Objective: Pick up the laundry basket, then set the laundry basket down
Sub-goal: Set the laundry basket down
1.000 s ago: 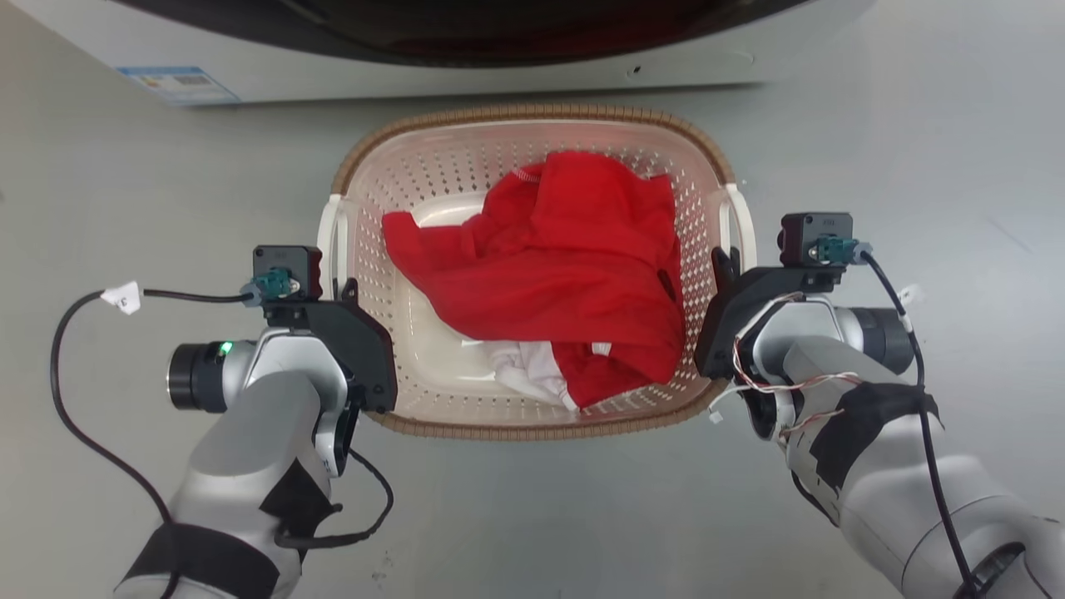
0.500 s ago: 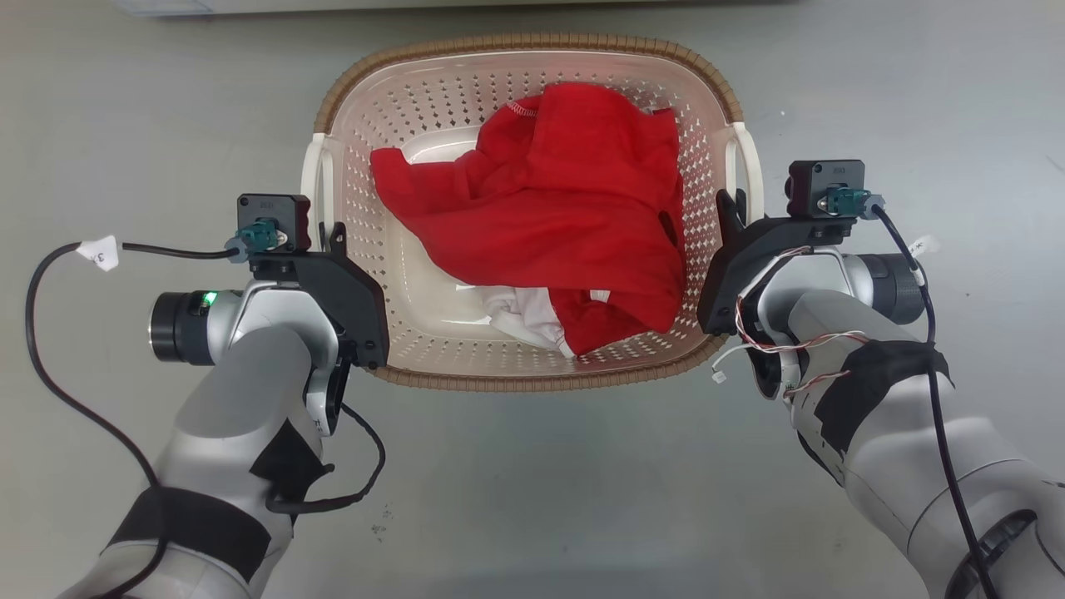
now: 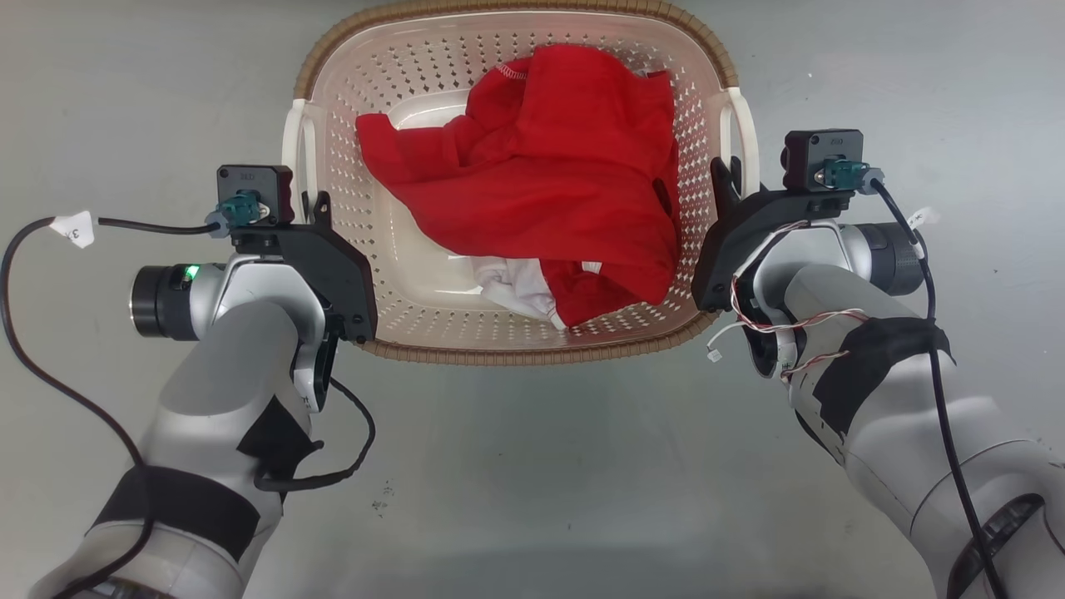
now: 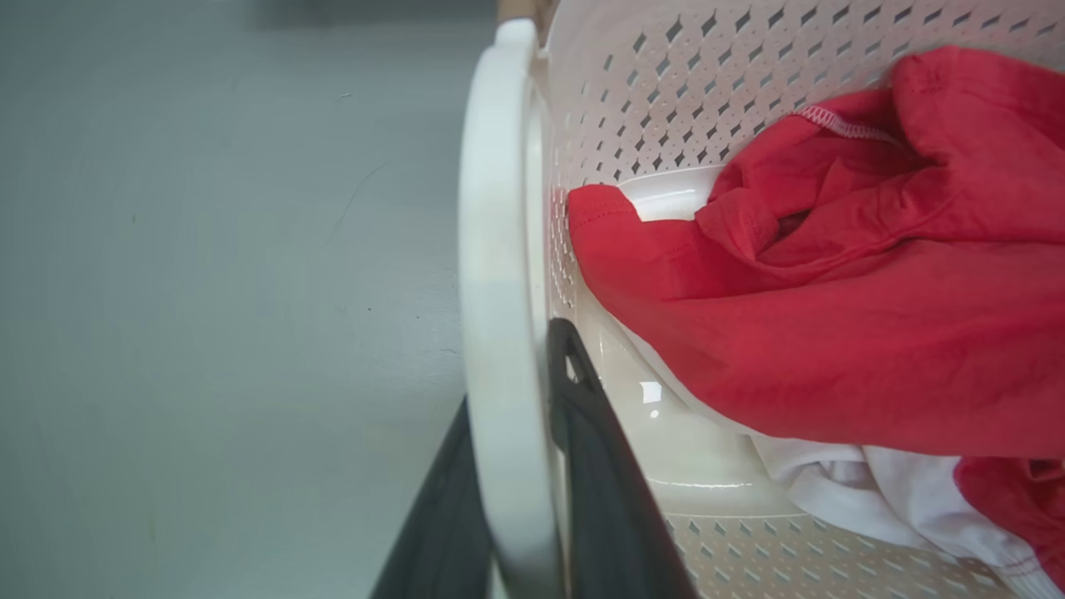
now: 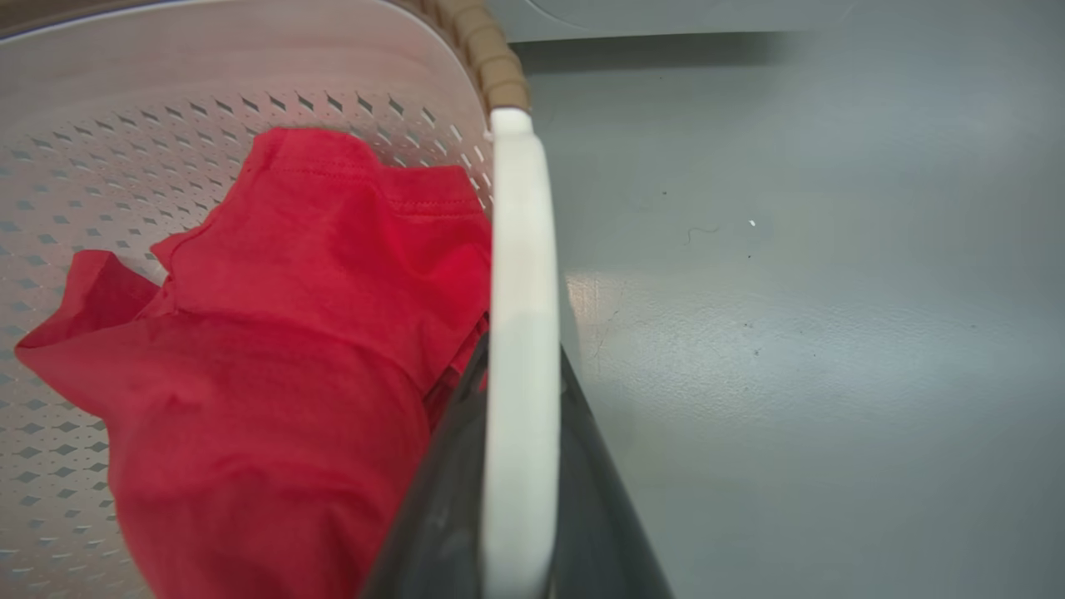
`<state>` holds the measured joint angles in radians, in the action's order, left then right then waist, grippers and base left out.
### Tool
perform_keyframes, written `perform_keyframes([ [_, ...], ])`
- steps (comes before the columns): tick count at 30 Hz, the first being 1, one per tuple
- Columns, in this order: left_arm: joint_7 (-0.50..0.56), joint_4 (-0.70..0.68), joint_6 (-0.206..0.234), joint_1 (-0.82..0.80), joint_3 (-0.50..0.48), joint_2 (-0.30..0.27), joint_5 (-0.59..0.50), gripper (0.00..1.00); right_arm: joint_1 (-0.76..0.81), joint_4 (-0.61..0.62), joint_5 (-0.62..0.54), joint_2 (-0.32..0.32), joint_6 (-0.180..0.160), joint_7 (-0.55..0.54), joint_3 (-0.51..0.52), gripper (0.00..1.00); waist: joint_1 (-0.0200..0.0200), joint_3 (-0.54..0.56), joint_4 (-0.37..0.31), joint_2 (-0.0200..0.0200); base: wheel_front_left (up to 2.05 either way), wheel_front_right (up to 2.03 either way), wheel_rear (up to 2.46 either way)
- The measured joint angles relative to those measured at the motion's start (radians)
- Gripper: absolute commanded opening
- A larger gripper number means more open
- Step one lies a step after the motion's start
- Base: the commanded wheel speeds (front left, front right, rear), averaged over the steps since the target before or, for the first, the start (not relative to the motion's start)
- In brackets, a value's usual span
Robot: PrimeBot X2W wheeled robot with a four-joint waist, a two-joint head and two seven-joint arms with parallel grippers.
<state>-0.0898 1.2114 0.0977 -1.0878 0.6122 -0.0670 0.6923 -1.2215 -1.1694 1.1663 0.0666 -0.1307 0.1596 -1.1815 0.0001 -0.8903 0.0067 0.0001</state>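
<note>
The laundry basket (image 3: 532,355), cream-white with perforated walls and a brown woven-look rim, sits between my two arms, its far rim cut off by the top of the head view. My left gripper (image 3: 313,210) is shut on the white left handle (image 4: 499,274), with a dark finger (image 4: 603,491) on each side. My right gripper (image 3: 722,179) is shut on the white right handle (image 5: 520,249), clamped between its fingers (image 5: 437,507). A red garment (image 3: 566,191) and a white cloth (image 3: 507,287) lie inside.
Grey floor (image 3: 532,499) surrounds the basket, with open room in front and to both sides. A pale appliance base (image 5: 666,12) shows beyond the basket in the right wrist view. A black cable (image 3: 50,349) loops off my left arm.
The head view has shifted: the washing machine has left the top edge. The basket, held by both grippers, now looks larger and nearer the camera, its far rim cut off.
</note>
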Motion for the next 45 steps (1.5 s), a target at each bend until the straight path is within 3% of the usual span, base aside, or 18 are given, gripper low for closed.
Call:
perform_keyframes([
  [17,-0.018,0.018,-0.001,-0.014,0.003,0.000,-0.006,0.00,-0.013,0.002,-0.006,0.000,-0.001,0.008,-0.019,0.00,-0.0001,-0.021,0.005,-0.0001,0.00,0.00,0.00],
  [18,-0.018,0.019,-0.001,-0.014,0.003,0.000,-0.006,0.01,-0.015,0.003,-0.006,0.000,-0.001,0.008,-0.020,0.10,-0.0001,-0.022,0.005,-0.0001,0.00,0.00,0.00],
  [19,-0.019,0.020,-0.001,-0.016,0.003,0.000,-0.007,0.16,-0.017,0.003,-0.007,0.000,-0.001,0.008,-0.021,0.19,-0.0001,-0.023,0.005,-0.0001,0.00,0.00,0.00],
  [20,-0.019,0.021,-0.001,-0.017,0.004,-0.001,-0.009,0.33,-0.018,0.004,-0.007,0.001,-0.001,0.009,-0.024,0.46,-0.0001,-0.024,0.006,-0.0001,0.00,0.00,0.00],
  [21,-0.019,0.022,0.000,-0.019,0.006,-0.002,-0.010,0.38,-0.019,0.006,-0.008,0.001,-0.001,0.009,-0.026,0.76,-0.0001,-0.025,0.006,-0.0001,0.00,0.00,0.00],
  [22,-0.019,0.023,0.000,-0.021,0.007,-0.002,-0.011,0.50,-0.019,0.008,-0.011,0.000,-0.001,0.009,-0.027,0.97,-0.0002,-0.026,0.006,-0.0002,0.00,0.00,0.00],
  [23,-0.019,0.024,0.000,-0.022,0.007,-0.002,-0.011,0.66,-0.019,0.011,-0.013,-0.001,-0.001,0.010,-0.029,1.00,-0.0002,-0.026,0.006,-0.0001,0.00,0.00,0.00],
  [24,-0.019,0.026,0.000,-0.023,0.007,-0.002,-0.011,0.71,-0.019,0.013,-0.013,-0.002,-0.001,0.010,-0.030,1.00,-0.0002,-0.027,0.006,-0.0001,0.00,0.00,0.00],
  [26,-0.019,0.028,0.000,-0.027,0.008,-0.001,-0.011,0.95,-0.020,0.015,-0.013,-0.004,-0.001,0.013,-0.032,1.00,-0.0002,-0.029,0.006,-0.0001,0.00,0.00,0.00],
  [27,-0.019,0.028,0.000,-0.030,0.008,-0.001,-0.011,1.00,-0.021,0.015,-0.013,-0.005,-0.001,0.015,-0.032,1.00,-0.0002,-0.030,0.006,-0.0002,0.00,0.00,0.00],
  [45,-0.052,0.047,-0.001,-0.024,0.005,-0.018,-0.010,1.00,0.017,0.030,0.002,-0.005,-0.001,0.035,-0.036,1.00,-0.0001,0.019,-0.004,-0.0002,0.00,0.00,0.00],
])
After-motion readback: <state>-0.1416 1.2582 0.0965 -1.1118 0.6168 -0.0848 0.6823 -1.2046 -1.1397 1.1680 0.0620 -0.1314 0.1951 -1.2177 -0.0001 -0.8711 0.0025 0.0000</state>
